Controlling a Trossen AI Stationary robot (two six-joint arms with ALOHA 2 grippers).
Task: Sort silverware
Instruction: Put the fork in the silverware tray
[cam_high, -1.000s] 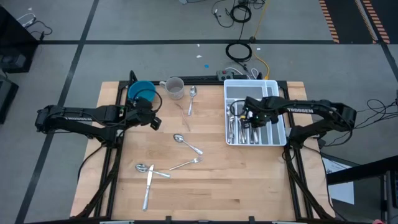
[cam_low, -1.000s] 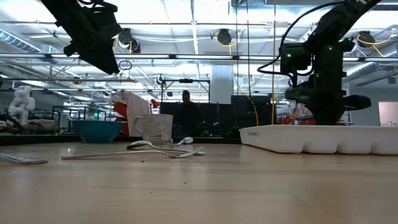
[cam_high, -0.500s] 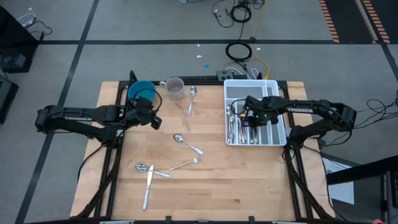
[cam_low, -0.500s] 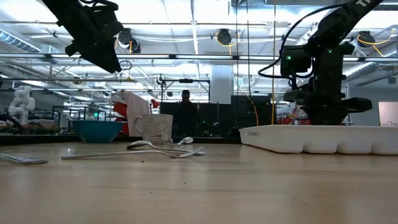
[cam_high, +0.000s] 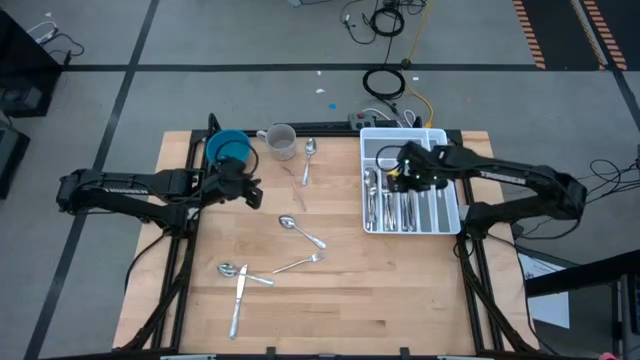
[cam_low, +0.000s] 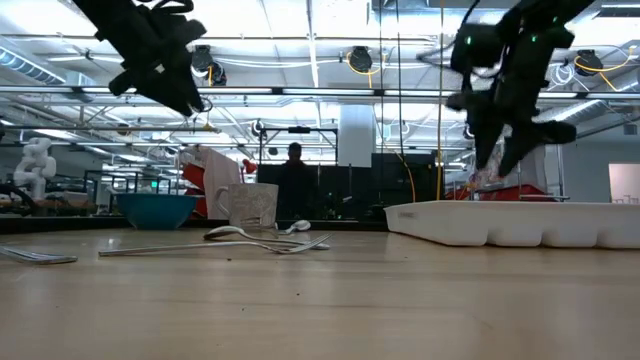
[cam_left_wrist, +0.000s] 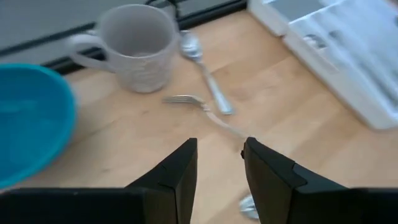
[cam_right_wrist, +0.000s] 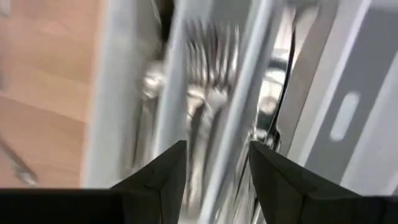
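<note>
White tray (cam_high: 437, 135) at 2 o'clock, high view: right gripper (cam_high: 402, 175) has lifted clear, piece left among the sorted silverware (cam_high: 395, 208).
Low view: its jaws are apart, empty.
Left wrist: left gripper (cam_left_wrist: 219, 163) parted, empty, over loose fork (cam_left_wrist: 186, 101).

A grey floor (cam_high: 250, 40) surrounds the wooden bench (cam_high: 330, 300), crossed by dark lines, with orange-and-black striped tape (cam_high: 590, 30) at two o'clock and coiled black cables (cam_high: 385, 82) just past the bench's edge at twelve o'clock, beside a yellow cord (cam_high: 418, 100). Seen level across the bench, the room behind is a large hall with a white ceiling (cam_low: 300, 20), long pipes and beams (cam_low: 320, 92), round hanging lamps (cam_low: 361, 60) and a pale square column (cam_low: 355, 135). A person (cam_low: 295, 185) stands far back near the middle, and a white figure (cam_low: 35, 165) stands at nine o'clock.
</note>
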